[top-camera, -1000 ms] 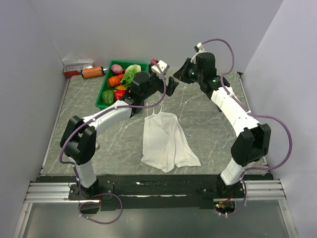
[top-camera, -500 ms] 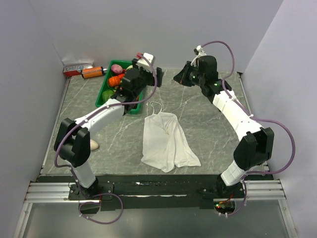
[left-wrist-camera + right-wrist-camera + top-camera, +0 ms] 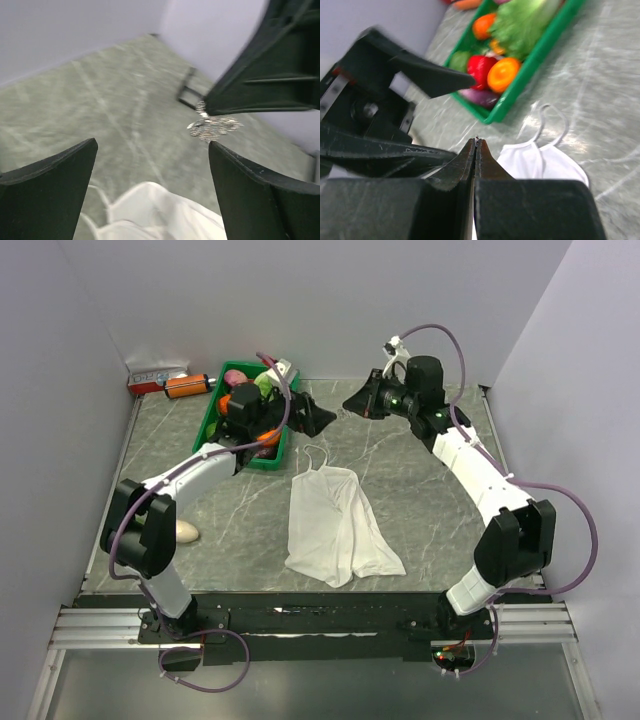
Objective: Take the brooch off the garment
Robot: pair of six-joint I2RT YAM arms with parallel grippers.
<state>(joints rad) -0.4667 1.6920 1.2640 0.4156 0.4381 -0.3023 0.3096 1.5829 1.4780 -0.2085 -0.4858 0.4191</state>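
Top external: both arms reach toward each other beyond the garment (image 3: 335, 525); left gripper (image 3: 324, 421) spread wide, right gripper (image 3: 349, 406) pinching the glittery brooch (image 3: 212, 126).

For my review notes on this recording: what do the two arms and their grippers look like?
Both the left arm and the right arm have white link shells with black joints. A purple cable loops along each. The left gripper and the right gripper are black, with tapered, wedge-shaped fingers.
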